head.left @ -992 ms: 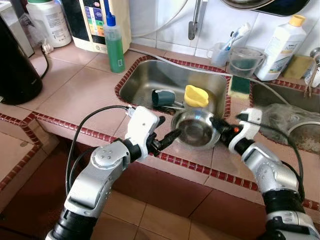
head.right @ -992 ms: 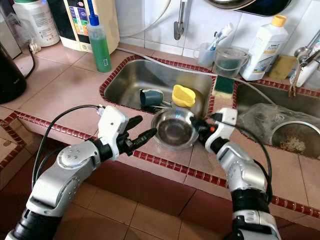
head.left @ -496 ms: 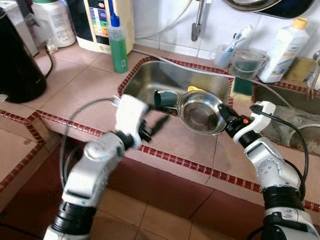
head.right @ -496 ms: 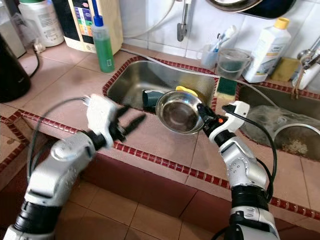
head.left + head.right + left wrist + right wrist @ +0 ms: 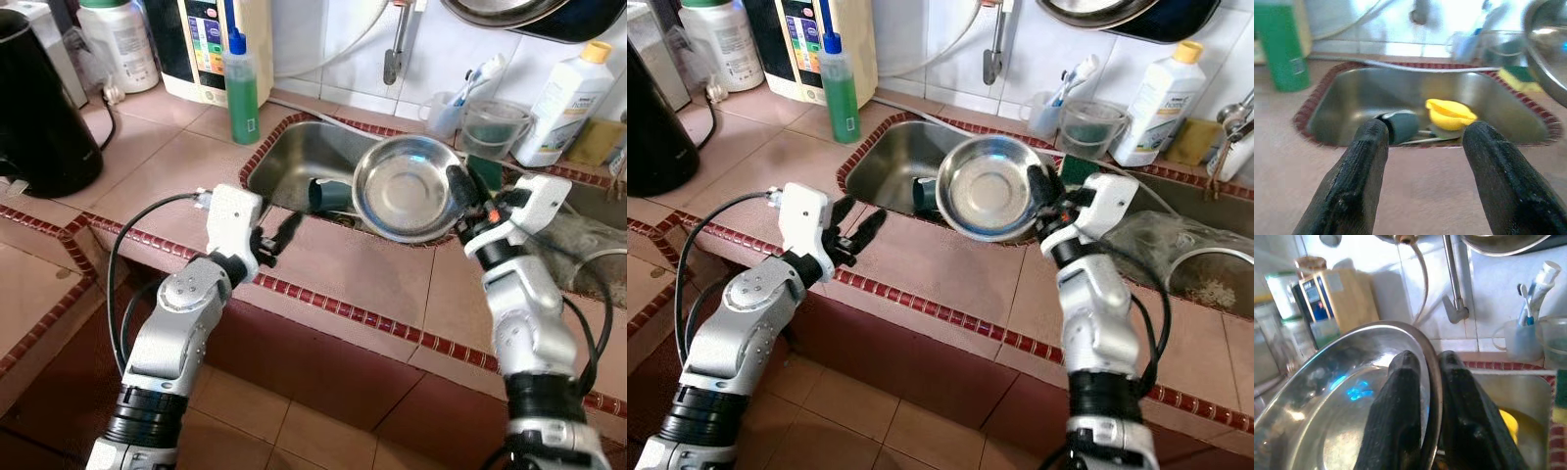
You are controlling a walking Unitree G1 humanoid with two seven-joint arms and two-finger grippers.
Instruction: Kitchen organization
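— What's nearest?
— I see my left gripper [image 5: 279,235] over the table [image 5: 167,166] edge, jaws spread, holding nothing.
— And the bowl?
— My right gripper [image 5: 1046,189] pinches the steel bowl [image 5: 988,186] by its rim above the sink [image 5: 896,162], tilted on edge, hollow facing me. A yellow cup [image 5: 1449,113] lies in the basin.

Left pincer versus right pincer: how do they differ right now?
The left pincer is open and holds nothing; the right pincer is shut on the rim of the steel bowl. The left one sits low over the counter at the sink's front edge; the right one is raised, holding the bowl tilted above the sink. Both have two long black fingers.
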